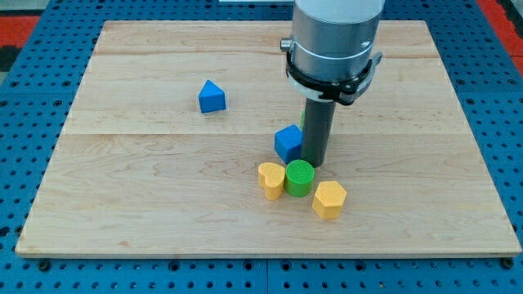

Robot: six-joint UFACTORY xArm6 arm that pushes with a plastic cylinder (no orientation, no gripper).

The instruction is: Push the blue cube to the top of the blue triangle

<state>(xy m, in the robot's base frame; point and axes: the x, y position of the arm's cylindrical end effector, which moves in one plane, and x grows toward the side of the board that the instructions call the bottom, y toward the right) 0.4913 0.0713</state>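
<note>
The blue cube (288, 142) sits near the middle of the wooden board (163, 180). The blue triangle (212, 97) lies up and to the view's left of it, well apart. My tip (315, 162) is down on the board right next to the cube's right side, touching or nearly touching it. The arm's grey body hangs above from the view's top.
Just below the cube lie a yellow heart-shaped block (270, 180), a green cylinder (299, 178) and a yellow hexagonal block (329, 199), in a row slanting down to the right. A sliver of green shows behind the rod (303, 120). Blue pegboard surrounds the board.
</note>
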